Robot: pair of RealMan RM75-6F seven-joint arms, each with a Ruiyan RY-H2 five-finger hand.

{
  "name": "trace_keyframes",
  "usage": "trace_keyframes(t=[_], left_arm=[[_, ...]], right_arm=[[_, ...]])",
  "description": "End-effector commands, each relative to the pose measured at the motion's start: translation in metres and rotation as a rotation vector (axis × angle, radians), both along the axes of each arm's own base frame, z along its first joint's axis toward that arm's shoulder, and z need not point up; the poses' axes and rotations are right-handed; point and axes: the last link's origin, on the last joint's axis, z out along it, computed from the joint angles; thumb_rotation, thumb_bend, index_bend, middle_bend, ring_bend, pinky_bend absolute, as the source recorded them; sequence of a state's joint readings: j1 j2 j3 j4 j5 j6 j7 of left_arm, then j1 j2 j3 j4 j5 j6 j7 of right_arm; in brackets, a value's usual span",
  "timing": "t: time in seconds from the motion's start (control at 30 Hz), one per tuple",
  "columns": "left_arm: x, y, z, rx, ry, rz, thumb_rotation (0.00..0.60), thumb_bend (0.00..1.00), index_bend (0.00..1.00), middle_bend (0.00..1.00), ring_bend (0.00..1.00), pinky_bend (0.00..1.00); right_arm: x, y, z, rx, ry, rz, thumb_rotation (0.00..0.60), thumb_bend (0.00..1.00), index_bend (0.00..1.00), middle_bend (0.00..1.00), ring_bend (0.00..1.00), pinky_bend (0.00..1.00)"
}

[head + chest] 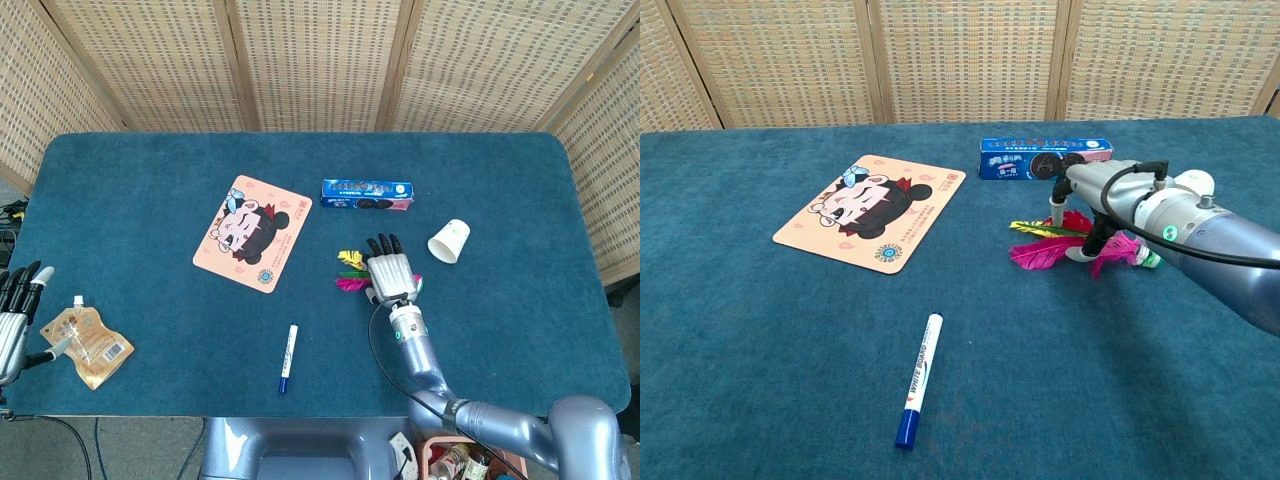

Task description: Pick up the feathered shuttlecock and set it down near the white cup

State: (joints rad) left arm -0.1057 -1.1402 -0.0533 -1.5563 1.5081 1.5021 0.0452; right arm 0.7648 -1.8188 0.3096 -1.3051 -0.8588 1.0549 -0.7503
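The right hand (pixel 390 271) has a pale silver-grey back and black fingers, and in the chest view the right hand (pixel 1092 198) shows as a smooth rounded metallic shell with thin dark finger links beneath it. A black cable loops over its wrist, where a small green light glows, and the forearm is a glossy blue-grey tube. The left hand (pixel 12 320) is silver-grey too, with dark fingers and one pale tip.

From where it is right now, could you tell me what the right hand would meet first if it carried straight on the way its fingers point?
Probably the blue cookie box: the right hand points up-table toward it, over the shuttlecock.
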Motion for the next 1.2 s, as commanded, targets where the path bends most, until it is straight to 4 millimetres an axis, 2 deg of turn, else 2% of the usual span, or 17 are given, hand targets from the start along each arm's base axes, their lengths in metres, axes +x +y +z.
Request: trace_keyframes(t=[0.03,0.23,0.5,0.7,1.2], left_arm=[[0.0,0.0,0.0,-0.002,-0.006,0.003,0.6,0.15,0.0,0.0,0.0,0.0],[-0.001,0.001,-0.001,-0.021,-0.015,0.002,0.6,0.16,0.0,0.0,0.0,0.0],[-0.001,0.002,-0.003,-0.035,-0.018,0.0,0.6,0.16,0.0,0.0,0.0,0.0],[0.0,0.002,-0.005,-0.046,-0.02,-0.002,0.6,0.16,0.0,0.0,0.0,0.0],[0.001,0.001,-0.008,-0.063,-0.021,0.0,0.6,0.16,0.0,0.0,0.0,0.0]], right_arm=[[0.012,-0.001,-0.002,-0.009,-0.004,0.029,0.6,0.28,0.43,0.12,0.0,0.03],[0.017,-0.006,-0.009,-0.015,-0.008,0.02,0.6,0.28,0.45,0.14,0.0,0.03],[0.012,-0.011,-0.015,-0.02,0.027,0.009,0.6,0.28,0.48,0.15,0.0,0.03],[0.01,-0.011,-0.014,-0.034,0.027,0.017,0.6,0.28,0.52,0.18,0.0,0.03],[0.015,-0.002,-0.005,-0.038,0.019,0.031,0.6,0.29,0.53,0.19,0.0,0.04]])
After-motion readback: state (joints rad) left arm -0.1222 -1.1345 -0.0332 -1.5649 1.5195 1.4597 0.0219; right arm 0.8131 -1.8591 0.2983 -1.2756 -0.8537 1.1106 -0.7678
